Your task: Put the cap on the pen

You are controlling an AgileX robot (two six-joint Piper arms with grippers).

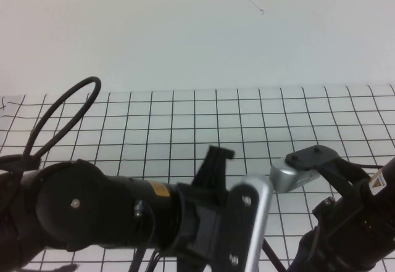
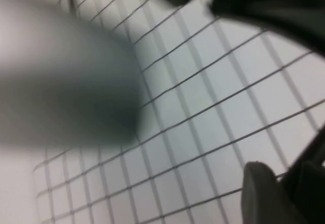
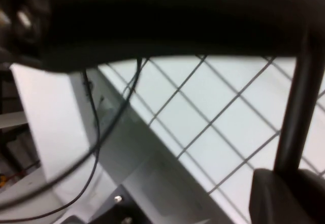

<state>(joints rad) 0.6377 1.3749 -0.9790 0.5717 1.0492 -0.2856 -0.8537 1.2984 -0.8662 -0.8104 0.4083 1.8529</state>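
In the right wrist view a slim black pen rises from my right gripper, which is shut on it. From above, the right gripper hovers low at the right over the grid mat. On the right arm sits a stubby grey camera housing. I cannot tell whether the cap is seated on the pen. My left gripper is raised at the centre front, just left of the camera housing. A large blurred grey shape fills the upper left of the left wrist view.
A black cable loop arches over the mat's left side. The bulky left arm covers the front left. A white wall stands behind the mat. The right wrist view shows the table's edge with loose cables.
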